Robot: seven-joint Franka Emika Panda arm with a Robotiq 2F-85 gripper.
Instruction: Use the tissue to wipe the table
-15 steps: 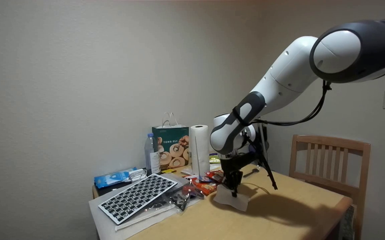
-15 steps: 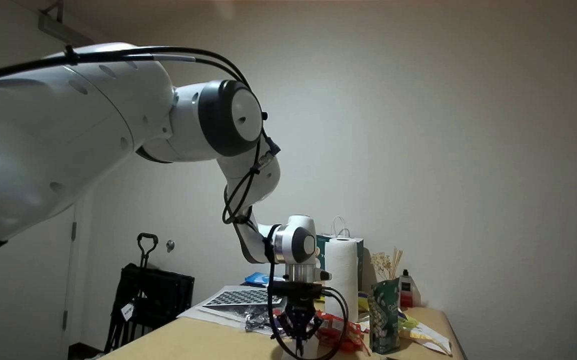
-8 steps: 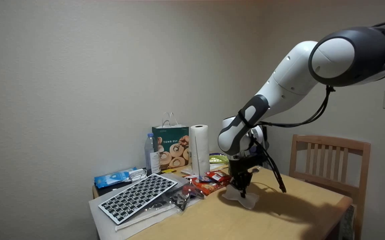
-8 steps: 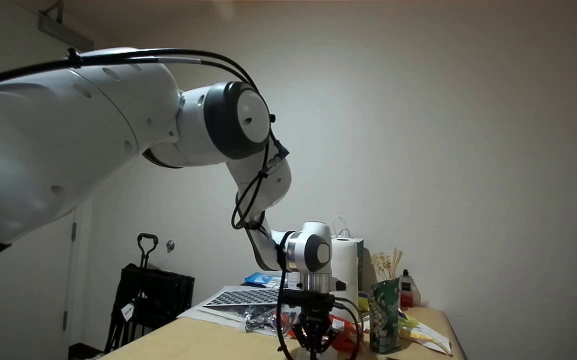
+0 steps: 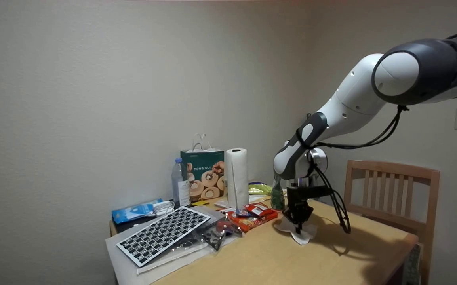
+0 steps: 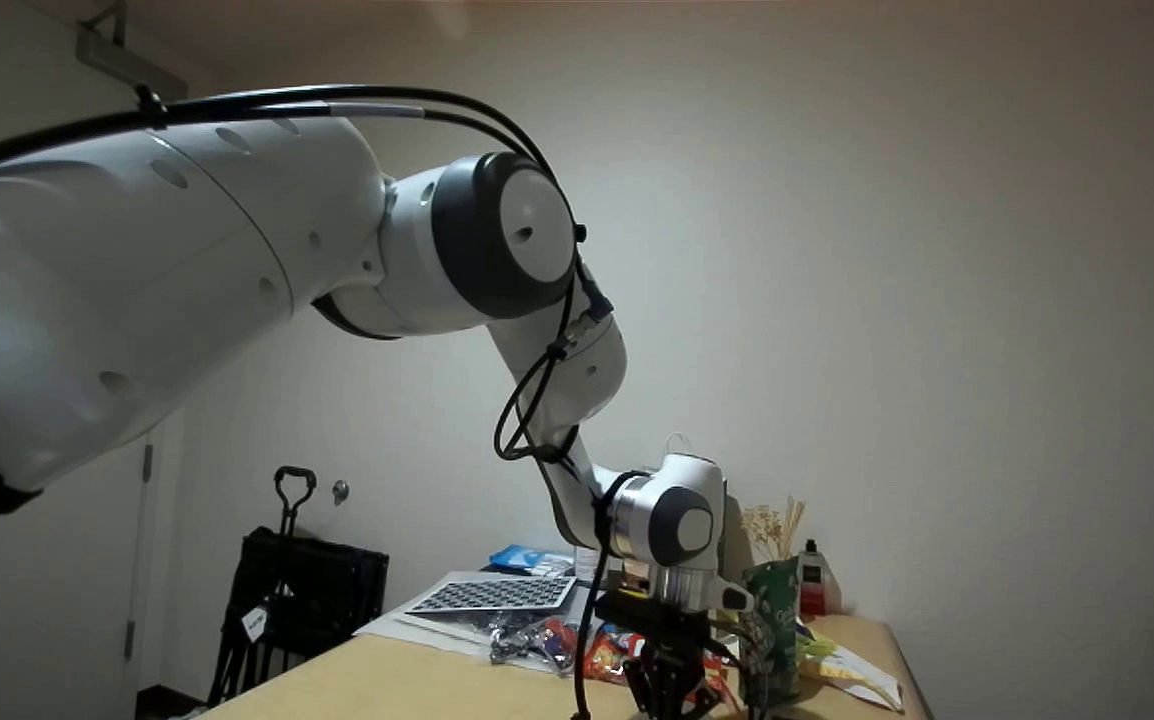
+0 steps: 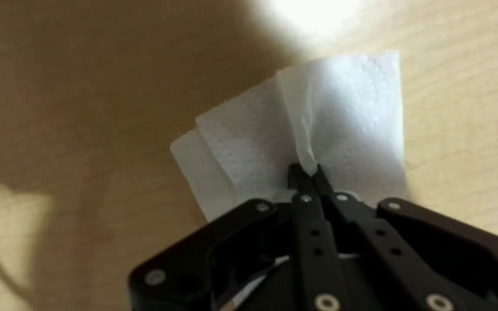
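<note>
Claw: black two-finger gripper (image 7: 308, 172), pointing down, tips pinched tog. on a raised fold of the white thin soft-paper tissue (image 7: 357, 116). Tissue loc.: on the lt. tan smooth-topped wooden table (image 5: 252, 257), spread under & around the tips, layers overlapping, corners fanned out. Wrist view: dk. shadow on one side of it, bright glare patch just beyond its edge.

In an exterior view, white & dk.-grey jointed arm (image 5: 355, 97) slopes in from upper rt. down to gripper. There, tissue sits just beside red-orange shiny snack packets (image 5: 248, 223); touching or not, can't tell. Near those: clear plastic bags (image 5: 214, 236) w/ dk. contents, then a flat rect. black-&-white checkered board (image 5: 163, 236) resting on whitish sheets (image 5: 120, 253). Further back: upright white paper-towel roll (image 5: 238, 178), green paper carrier bag (image 5: 202, 166) w/ white handles, clear plastic bottle (image 5: 181, 184) w/ blue cap, blue-&-white soft packet (image 5: 133, 211). Brown wooden slat-back chair (image 5: 393, 168) stands past table edge.

In an exterior view, tall green patterned pouch (image 6: 775, 620) stands near gripper, pale dry stalks (image 6: 765, 530) showing above; small red-&-white bottle (image 6: 812, 582) w/ black cap just beyond.
</note>
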